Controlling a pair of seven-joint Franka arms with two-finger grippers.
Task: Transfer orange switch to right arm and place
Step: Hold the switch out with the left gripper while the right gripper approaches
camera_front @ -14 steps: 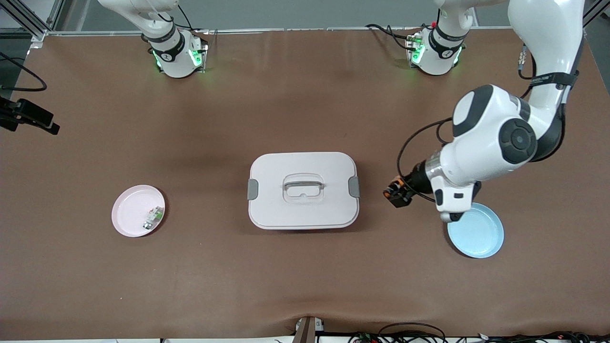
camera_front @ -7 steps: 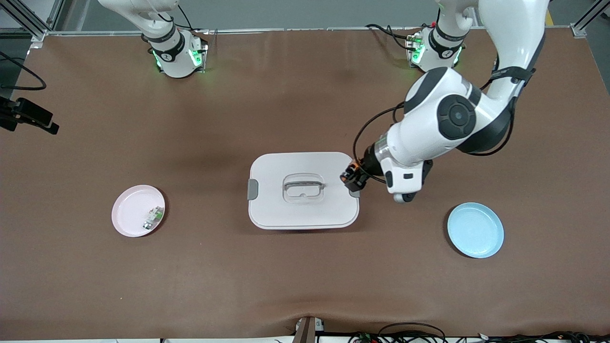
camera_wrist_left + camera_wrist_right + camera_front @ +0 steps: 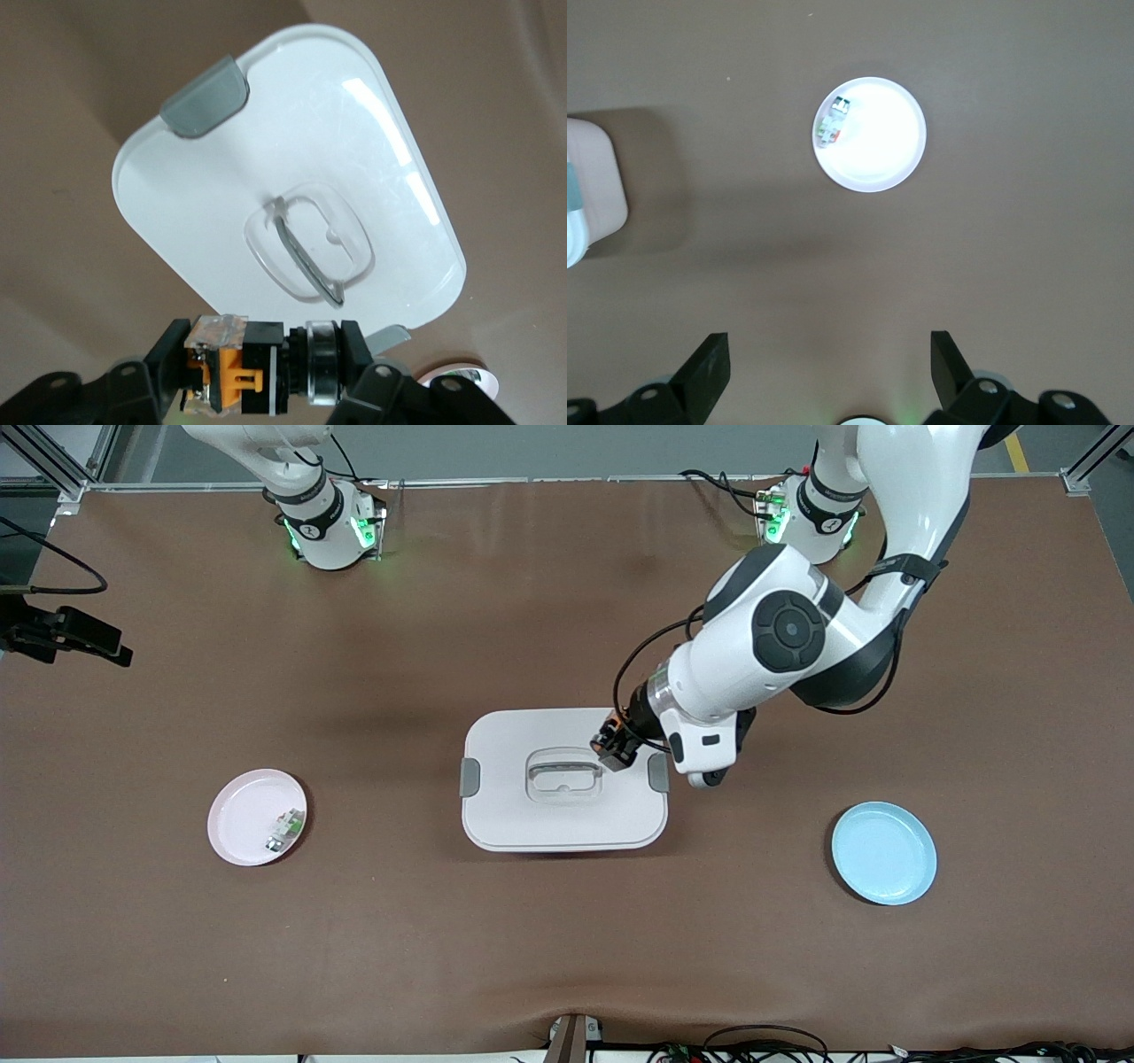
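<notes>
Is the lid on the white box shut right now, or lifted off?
Shut. The white box has its lid seated flat, grey latches at both ends, handle lying in its recess. The left gripper hovers over it, shut on the orange switch.

Even, bright overhead light fills the scene, and the white lidded box [image 3: 563, 779] throws a broad soft shadow on the brown table [image 3: 567, 921]. Below the left gripper [image 3: 261, 367], streaks of glare cross that lid. Under the right gripper [image 3: 830, 367], the pink plate [image 3: 873, 146] is washed out nearly white.
</notes>
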